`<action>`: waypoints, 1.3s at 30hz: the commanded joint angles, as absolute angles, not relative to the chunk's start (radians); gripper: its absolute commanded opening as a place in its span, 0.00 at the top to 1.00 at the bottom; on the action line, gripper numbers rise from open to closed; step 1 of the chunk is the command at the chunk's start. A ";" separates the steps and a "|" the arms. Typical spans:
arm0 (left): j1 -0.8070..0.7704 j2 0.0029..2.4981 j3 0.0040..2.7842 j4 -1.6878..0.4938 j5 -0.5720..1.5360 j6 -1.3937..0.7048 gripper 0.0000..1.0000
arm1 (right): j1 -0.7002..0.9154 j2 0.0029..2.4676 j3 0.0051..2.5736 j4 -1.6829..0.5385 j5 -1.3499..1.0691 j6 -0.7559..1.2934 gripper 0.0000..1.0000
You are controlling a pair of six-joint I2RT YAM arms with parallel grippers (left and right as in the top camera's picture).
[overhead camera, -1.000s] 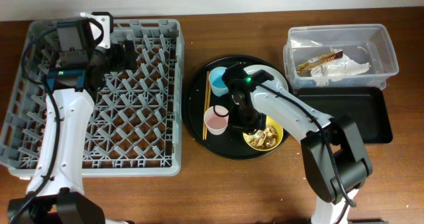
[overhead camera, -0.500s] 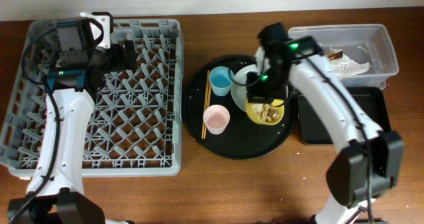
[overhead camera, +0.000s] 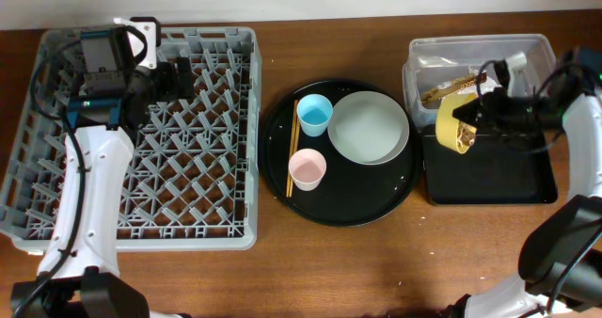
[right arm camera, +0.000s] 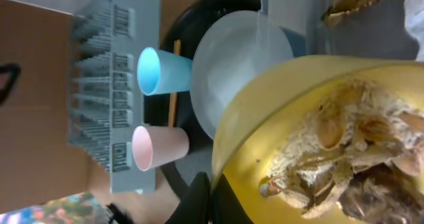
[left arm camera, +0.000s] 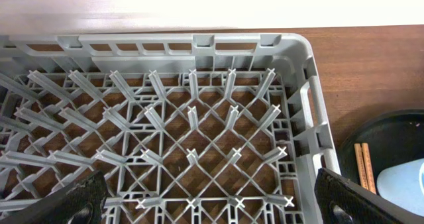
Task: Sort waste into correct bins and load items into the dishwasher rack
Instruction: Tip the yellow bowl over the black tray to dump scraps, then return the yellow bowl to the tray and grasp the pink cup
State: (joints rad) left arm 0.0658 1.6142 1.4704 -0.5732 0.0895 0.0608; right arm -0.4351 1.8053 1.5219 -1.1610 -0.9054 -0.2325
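One bowl (overhead camera: 451, 127): tilted over the tray (overhead camera: 489, 182) corner, scraps (right arm camera: 344, 151) inside.
Right fingers (right arm camera: 199, 201): clamped on its rim.
Left fingers (left arm camera: 79, 197): apart, over the rack (left arm camera: 311, 105).
Risk: tipped this near the edge, we judge scraps may miss; rim grip may slip.

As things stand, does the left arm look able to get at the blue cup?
Probably yes: the left claw is open and empty above the rack, the blue cup stands uncovered just past its wall, and the right arm is away.
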 commanded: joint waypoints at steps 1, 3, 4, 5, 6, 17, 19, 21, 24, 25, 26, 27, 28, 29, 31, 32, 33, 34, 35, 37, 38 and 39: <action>0.068 1.620 1.489 -0.571 0.086 0.073 0.00 | -0.508 1.793 1.427 -1.136 -1.091 -0.349 0.96; 0.068 1.620 1.489 -0.571 0.086 0.073 0.00 | -0.553 1.792 1.370 -1.119 -1.159 -0.401 0.96; 0.068 1.620 1.489 -0.571 0.086 0.073 0.00 | -0.566 1.793 1.353 -1.115 -1.180 -0.426 0.96; 0.068 1.620 1.489 -0.570 0.086 0.073 0.00 | -0.577 1.792 1.335 -1.102 -1.202 -0.438 0.96; 0.068 1.620 1.489 -0.570 0.086 0.073 0.00 | -0.588 1.793 1.317 -1.080 -1.228 -0.438 0.96; 0.068 1.620 1.489 -0.570 0.086 0.073 0.00 | -0.696 1.848 1.250 -0.963 -1.552 -0.436 0.96; 0.068 1.620 1.489 -0.570 0.086 0.073 0.00 | -0.696 1.855 1.251 -0.969 -1.552 -0.419 0.96; 0.068 1.620 1.489 -0.570 0.086 0.073 0.00 | -0.696 1.855 1.251 -0.973 -1.552 -0.339 0.96; 0.068 1.620 1.489 -0.571 0.086 0.073 0.00 | -0.696 1.855 1.251 -0.975 -1.552 -0.323 0.96; 0.068 1.620 1.489 -0.570 0.086 0.073 0.00 | -0.696 1.855 1.251 -0.975 -1.552 -0.296 0.96; 0.068 1.620 1.489 -0.570 0.086 0.073 0.00 | -0.696 1.855 1.251 -0.975 -1.552 -0.296 0.96; 0.068 1.620 1.489 -0.570 0.086 0.073 0.00 | -0.696 1.855 1.251 -0.975 -1.552 -0.274 0.96; 0.068 1.620 1.489 -0.570 0.086 0.073 0.00 | -0.696 1.855 1.251 -0.976 -1.552 -0.271 0.96; 0.068 1.620 1.489 -0.571 0.086 0.073 0.00 | -0.696 1.854 1.251 -0.995 -1.552 -0.250 0.96; 0.068 1.620 1.489 -0.571 0.086 0.073 0.00 | -0.696 1.854 1.251 -1.006 -1.552 -0.249 0.96; 0.068 1.620 1.489 -0.570 0.086 0.073 0.00 | -0.696 1.854 1.251 -1.007 -1.552 -0.247 0.96; 0.068 1.620 1.489 -0.570 0.086 0.073 0.00 | -0.696 1.854 1.251 -1.018 -1.552 -0.237 0.96; 0.068 1.620 1.489 -0.570 0.086 0.073 0.00 | -0.695 1.849 1.251 -1.037 -1.552 -0.239 0.96; 0.068 1.620 1.489 -0.570 0.086 0.073 0.00 | -0.694 1.842 1.251 -1.048 -1.552 -0.253 0.96; 0.068 1.620 1.489 -0.570 0.086 0.073 0.00 | -0.693 1.824 1.251 -1.069 -1.552 -0.253 0.96; 0.068 1.620 1.489 -0.570 0.086 0.073 0.00 | -0.693 1.804 1.251 -1.096 -1.552 -0.254 0.96; 0.068 1.620 1.489 -0.571 0.086 0.073 0.00 | -0.693 1.774 1.251 -1.105 -1.552 -0.254 0.96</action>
State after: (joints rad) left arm 0.0658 1.6142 1.4704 -0.5728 0.0895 0.0608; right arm -0.6922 1.8446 1.2564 -1.0889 -1.5173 -0.2436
